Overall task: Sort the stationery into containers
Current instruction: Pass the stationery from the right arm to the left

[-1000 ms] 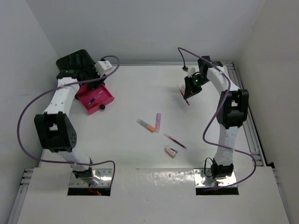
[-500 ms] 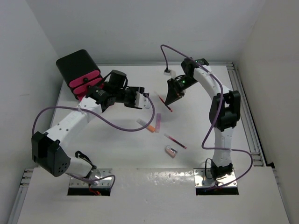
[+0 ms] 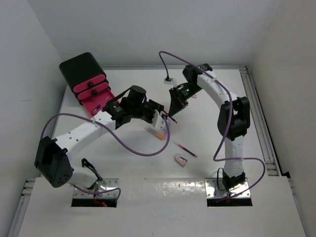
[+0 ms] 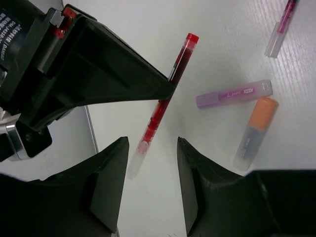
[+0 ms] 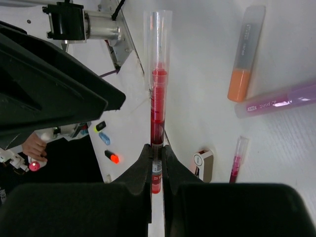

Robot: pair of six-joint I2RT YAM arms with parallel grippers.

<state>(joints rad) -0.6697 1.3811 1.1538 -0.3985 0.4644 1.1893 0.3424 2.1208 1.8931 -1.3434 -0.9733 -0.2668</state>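
My right gripper (image 5: 157, 153) is shut on a red pen (image 5: 158, 98) and holds it above the table's middle (image 3: 170, 115). My left gripper (image 4: 152, 148) is open right beside it. The pen's clear end (image 4: 136, 163) hangs just ahead of the left fingers (image 4: 116, 163), untouched. Below lie a lilac marker (image 4: 234, 94), an orange-and-white marker (image 4: 254, 132), a second red pen (image 3: 185, 149) and a small eraser-like block (image 3: 181, 159). The black cabinet (image 3: 79, 66) with pink drawers (image 3: 90, 86) stands at the far left. Its lowest drawer (image 3: 95, 107) is pulled out, with a pen inside.
Purple cables loop from both arms over the table, one (image 3: 148, 150) crossing near the markers. White walls close in the table on the left, back and right. A rail (image 3: 259, 123) runs along the right edge.
My left arm has swung from the open drawer to the table's middle. My right gripper has carried the red pen leftward from just right of the middle, so the two grippers now meet.
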